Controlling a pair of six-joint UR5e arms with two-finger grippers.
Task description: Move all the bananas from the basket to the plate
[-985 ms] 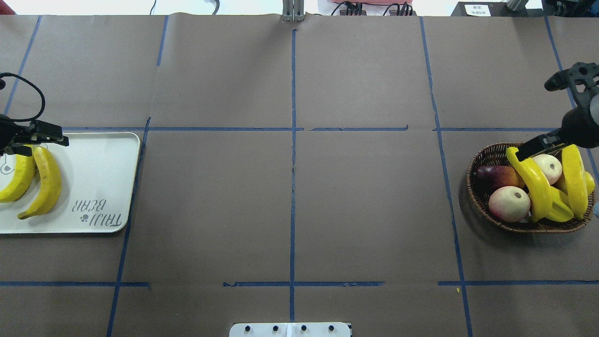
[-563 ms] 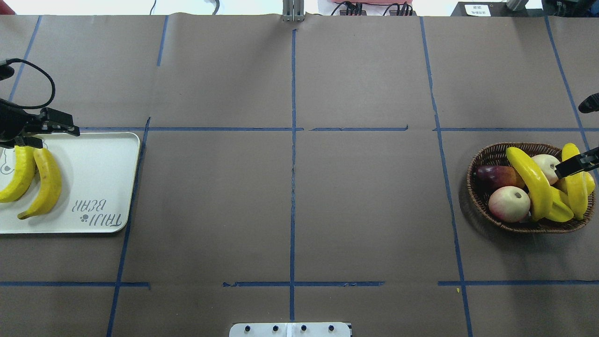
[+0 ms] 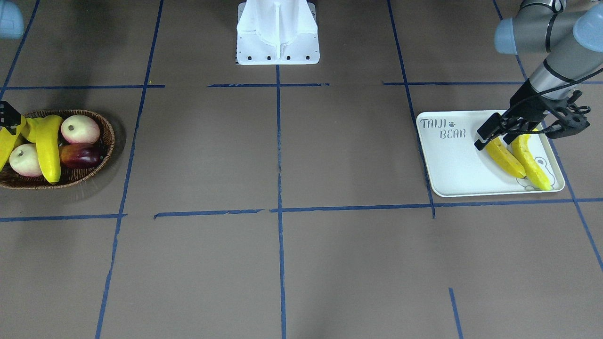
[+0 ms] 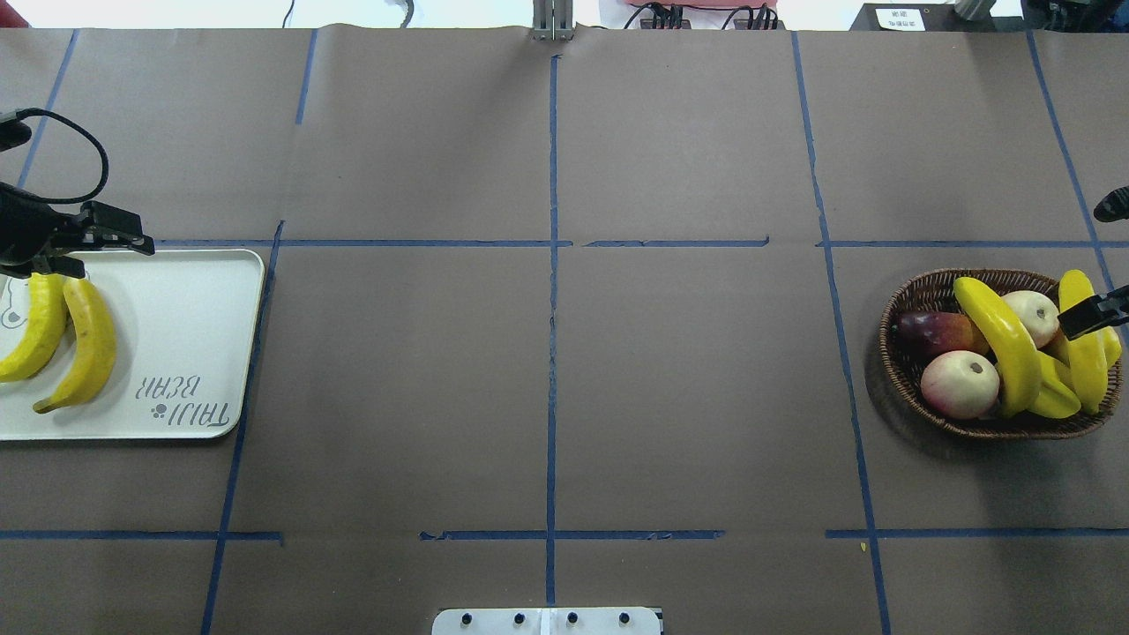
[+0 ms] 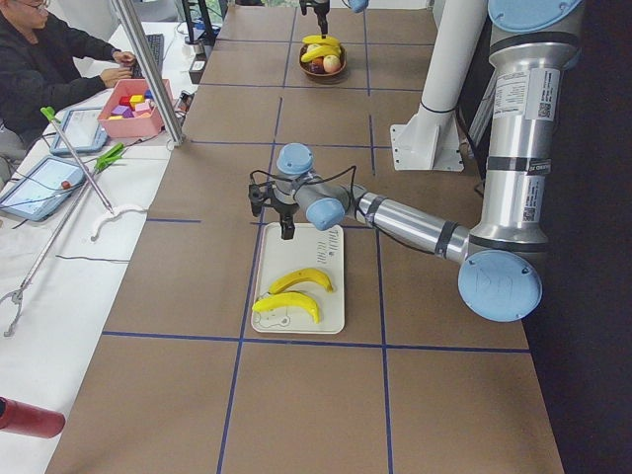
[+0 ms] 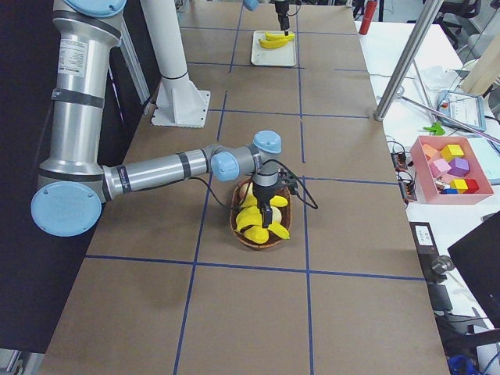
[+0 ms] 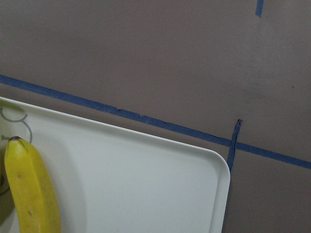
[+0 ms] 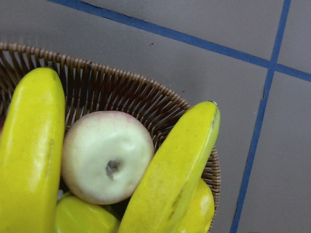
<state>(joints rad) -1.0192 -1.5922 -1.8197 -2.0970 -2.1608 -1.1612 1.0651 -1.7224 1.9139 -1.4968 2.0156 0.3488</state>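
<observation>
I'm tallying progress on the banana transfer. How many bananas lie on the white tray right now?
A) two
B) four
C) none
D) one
A: two bananas lie side by side on the plate, and more are in the basket with the other fruit.

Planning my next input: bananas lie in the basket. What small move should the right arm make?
Probably lower the right gripper onto the rim-side banana it hovers over in the wicker basket. That banana lies on top of the pile, and the left gripper is open and empty at the white tray.
</observation>
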